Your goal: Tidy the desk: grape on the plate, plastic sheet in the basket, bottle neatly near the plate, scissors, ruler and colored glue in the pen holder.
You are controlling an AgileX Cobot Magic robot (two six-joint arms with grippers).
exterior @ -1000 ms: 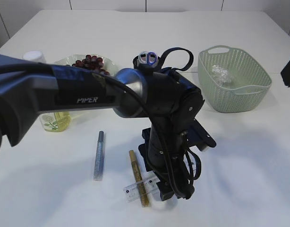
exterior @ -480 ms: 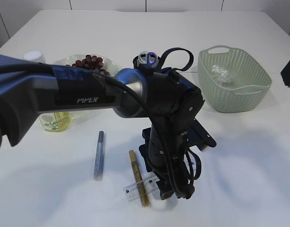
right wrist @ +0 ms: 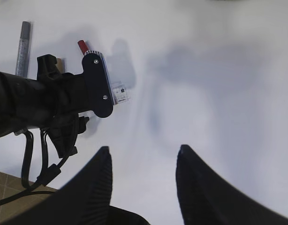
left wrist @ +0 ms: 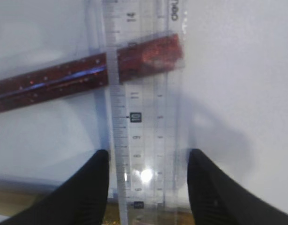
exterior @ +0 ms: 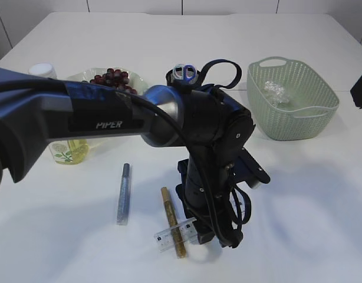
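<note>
Left hand (left wrist: 146, 183) straddles ruler (left wrist: 139, 108) lying over a glue stick (left wrist: 64, 82).

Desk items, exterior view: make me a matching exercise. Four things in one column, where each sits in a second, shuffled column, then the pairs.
Things:
1. grapes
2. plastic sheet
3. scissors
4. ruler

Places:
A. inside the green basket
B. flat on the table, beneath the left gripper
C. on the plate
D. handles sticking out of the pen holder

Pairs: 1-C, 2-A, 3-D, 4-B
</note>
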